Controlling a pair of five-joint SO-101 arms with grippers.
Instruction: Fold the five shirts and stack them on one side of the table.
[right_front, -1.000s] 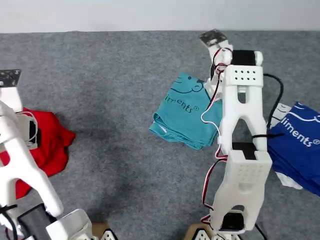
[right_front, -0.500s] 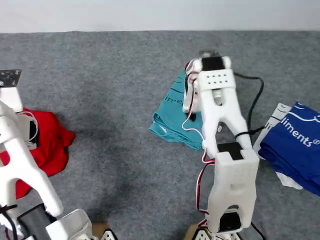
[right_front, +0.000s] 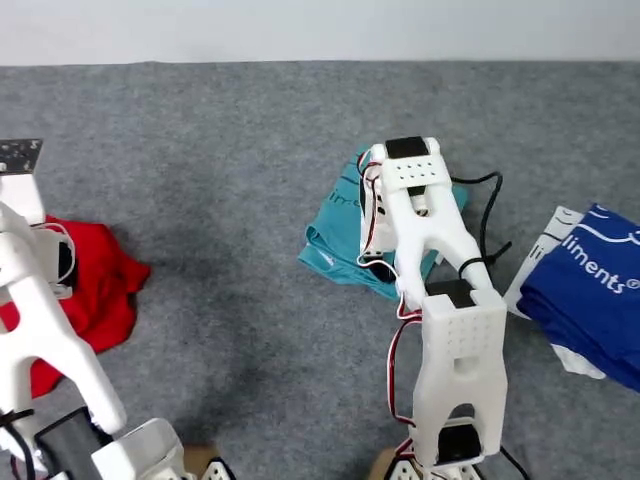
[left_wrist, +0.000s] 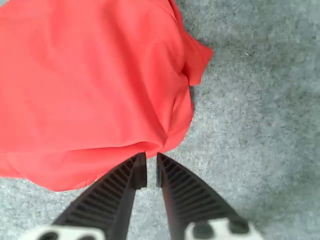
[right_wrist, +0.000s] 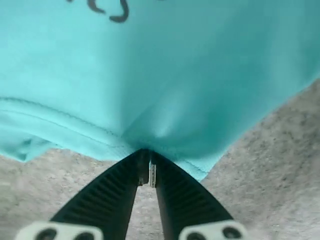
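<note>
Since a second ago the right arm (right_front: 455, 340) had swung back from the far edge of the grey felt tabletop (right_front: 230, 180) and come down over the teal printed shirt (right_front: 335, 245), its wrist covering the shirt's right part in the high view. The left arm (right_front: 40, 320) had not shifted.

The right gripper (right_wrist: 148, 172) had its fingers (right_wrist: 120, 190) pressed almost together on the hem of the teal printed shirt (right_wrist: 175, 75), and the cloth puckered into a small fold right at their tips. That shirt lay folded a little right of the tabletop's middle, dark lettering facing up.

The left gripper (left_wrist: 149, 167) hung at the edge of the crumpled red shirt (left_wrist: 90, 90). Its fingers (left_wrist: 175, 195) stood nearly closed with a slim gap, and they hung empty above the cloth's edge. The crumpled red shirt (right_front: 100, 290) lay in a loose heap at the tabletop's left edge, partly under the left arm.

At the right edge lay a folded blue printed shirt (right_front: 590, 290) on top of a white cloth (right_front: 545, 250), well apart from the teal one.
</note>
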